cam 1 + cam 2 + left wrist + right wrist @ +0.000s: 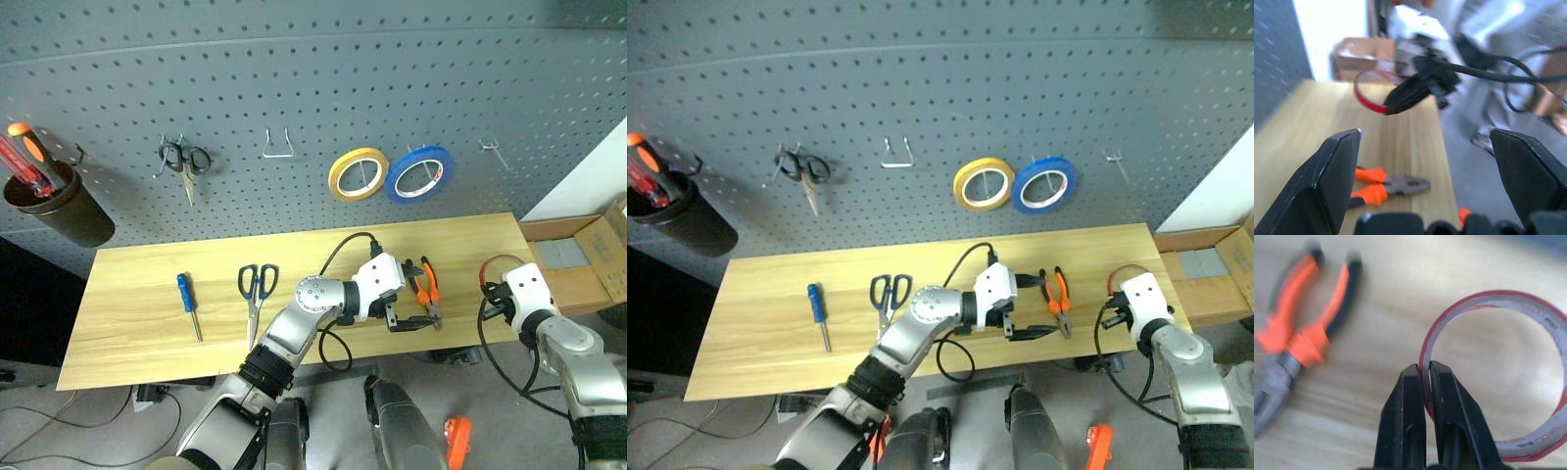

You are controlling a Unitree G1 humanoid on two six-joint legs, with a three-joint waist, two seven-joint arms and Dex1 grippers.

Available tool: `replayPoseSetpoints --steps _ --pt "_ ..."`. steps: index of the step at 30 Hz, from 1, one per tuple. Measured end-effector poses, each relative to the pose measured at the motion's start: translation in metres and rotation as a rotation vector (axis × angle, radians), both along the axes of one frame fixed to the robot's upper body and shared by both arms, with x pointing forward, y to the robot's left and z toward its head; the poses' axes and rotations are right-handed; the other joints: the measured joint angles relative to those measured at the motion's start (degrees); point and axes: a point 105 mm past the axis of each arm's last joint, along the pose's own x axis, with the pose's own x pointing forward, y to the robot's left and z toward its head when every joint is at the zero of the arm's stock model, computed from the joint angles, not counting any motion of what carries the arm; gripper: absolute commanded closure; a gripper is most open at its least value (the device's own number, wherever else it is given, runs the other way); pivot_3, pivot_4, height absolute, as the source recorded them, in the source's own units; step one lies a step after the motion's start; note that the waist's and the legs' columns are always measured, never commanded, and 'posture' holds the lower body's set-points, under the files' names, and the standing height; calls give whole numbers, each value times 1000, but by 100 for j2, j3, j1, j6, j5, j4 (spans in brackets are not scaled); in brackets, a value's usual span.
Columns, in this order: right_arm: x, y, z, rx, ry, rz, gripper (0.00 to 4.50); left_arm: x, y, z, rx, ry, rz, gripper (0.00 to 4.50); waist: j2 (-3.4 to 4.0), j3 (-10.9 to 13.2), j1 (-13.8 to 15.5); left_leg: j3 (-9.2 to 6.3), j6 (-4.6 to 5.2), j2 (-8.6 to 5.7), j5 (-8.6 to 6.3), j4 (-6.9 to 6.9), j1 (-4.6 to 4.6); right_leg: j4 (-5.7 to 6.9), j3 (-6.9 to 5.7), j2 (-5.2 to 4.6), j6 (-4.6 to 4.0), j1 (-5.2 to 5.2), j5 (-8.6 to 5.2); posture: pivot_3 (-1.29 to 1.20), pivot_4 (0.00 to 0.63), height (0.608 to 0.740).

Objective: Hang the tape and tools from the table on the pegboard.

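A: Any writing to read?

B: Faint grey print runs along the inner wall of the red tape (1528,357), too small to make out.

A: How does it look, and where?

B: A thin red ring with a wide hole, at the right of the frame above the table (147,294) end. The right gripper (1428,382) has its fingers pinched tight on the rim.

A: The other one?

B: The left gripper (1425,156) gapes wide, empty, centre frame, beside the orange-handled pliers (426,289).

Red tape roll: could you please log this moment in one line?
right gripper: jaws shut on red tape | left gripper: open, near pliers | table: scissors, screwdriver
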Motion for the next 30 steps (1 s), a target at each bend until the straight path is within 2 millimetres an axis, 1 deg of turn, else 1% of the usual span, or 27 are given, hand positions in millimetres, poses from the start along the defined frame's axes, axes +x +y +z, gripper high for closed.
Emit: replayPoseSetpoints --steps 3,5,8,11,13,15,16,18,20,22,24,26,30 --pt "-8 10 10 -29 -84 -23 4481 2 10 3 -22 7 60 0 2 -185 -25 11 6 -3 -3 2 8 -3 10 10 20 6 -7 -244 98 740" --pt "-11 18 12 -28 -123 -38 4481 4 16 4 -31 10 96 0 2 -312 -69 17 8 -3 -2 2 21 -3 15 19 19 15 -1 -246 83 740" --pt "-10 24 19 -42 -180 -59 4481 9 24 8 -52 15 150 0 -2 -447 -147 19 14 -5 0 2 103 -8 14 25 19 92 3 -245 60 740" --pt "-5 30 41 -89 -295 -42 4481 14 35 24 -129 42 210 0 -9 -583 -300 21 17 -4 2 2 117 -8 15 28 20 118 3 -240 50 740" --pt "-2 37 54 -116 -365 -3 4481 15 37 31 -168 61 217 0 -16 -679 -379 21 18 -3 2 0 125 -8 16 30 18 125 3 -238 47 740" --pt "2 53 69 -164 -452 86 4481 18 37 40 -217 91 233 0 -24 -718 -480 20 20 -3 1 -3 161 -11 16 31 14 168 -1 -230 44 740" --pt "6 61 75 -177 -489 131 4481 20 37 44 -231 99 241 0 -32 -721 -527 19 20 -4 0 -5 194 -12 16 31 12 191 -2 -222 44 740" --pt "14 72 81 -193 -530 198 4481 24 35 53 -246 87 250 0 -49 -741 -615 17 20 -4 0 -6 206 -13 15 31 4 212 -7 -211 44 740" --pt "27 77 85 -199 -543 243 4481 29 33 62 -259 70 256 0 -65 -760 -684 17 23 -5 3 -4 209 -12 17 32 -6 216 -13 -203 45 740" --pt "41 84 87 -178 -537 305 4481 35 32 67 -258 64 261 0 -68 -772 -752 15 23 -5 3 -4 223 -11 17 33 4 231 -7 -194 46 740" --pt "50 91 89 -152 -525 355 4481 39 30 68 -259 69 265 0 -65 -779 -763 11 24 -4 2 -9 226 -11 17 36 7 233 -5 -185 47 740" --pt "59 93 86 -122 -490 397 4481 43 31 66 -258 77 276 0 -64 -781 -749 4 25 -2 2 -15 224 -10 15 39 2 231 -8 -179 51 740" --pt "79 88 78 -68 -400 426 4481 47 34 63 -256 88 292 0 -64 -780 -723 5 25 -4 2 -14 222 -11 18 36 1 229 -7 -167 55 740"
